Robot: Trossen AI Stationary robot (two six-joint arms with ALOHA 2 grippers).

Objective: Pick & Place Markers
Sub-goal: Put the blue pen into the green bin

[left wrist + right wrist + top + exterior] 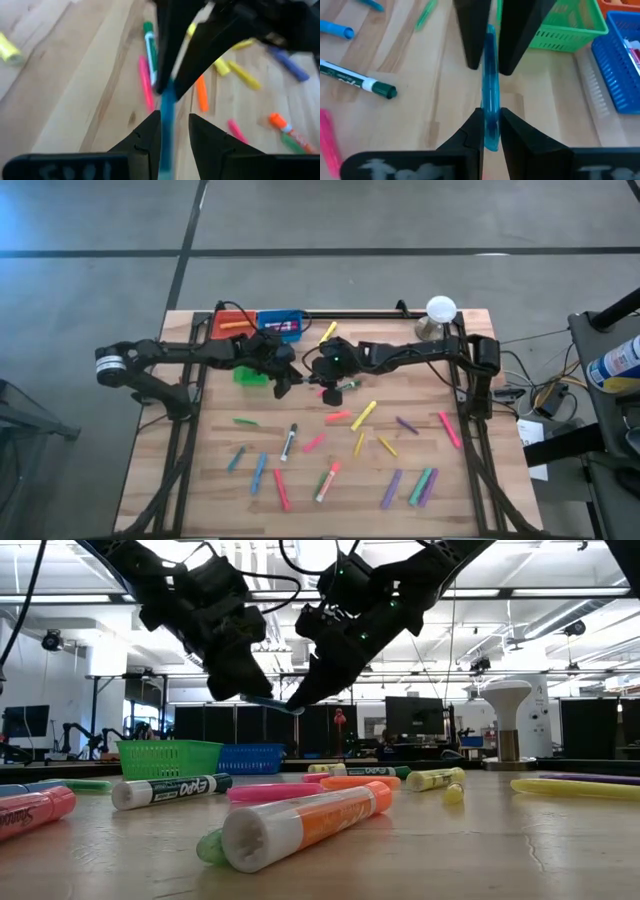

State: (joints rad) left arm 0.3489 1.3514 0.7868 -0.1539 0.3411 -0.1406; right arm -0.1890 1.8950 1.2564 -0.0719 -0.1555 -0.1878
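With one blue marker (490,90) between them, the left tool (283,377) and the right tool (318,376) meet in the air above the bench (480,480), near the green bin (250,376). The right tool's two fingers are pressed onto an end of that marker; the left tool's are partly open around the other end. The other markers (362,416) lie spread over the bench nearer the front.

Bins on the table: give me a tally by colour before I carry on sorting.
Orange bin: 1
Blue bin: 1
Green bin: 1
Total: 3 bins
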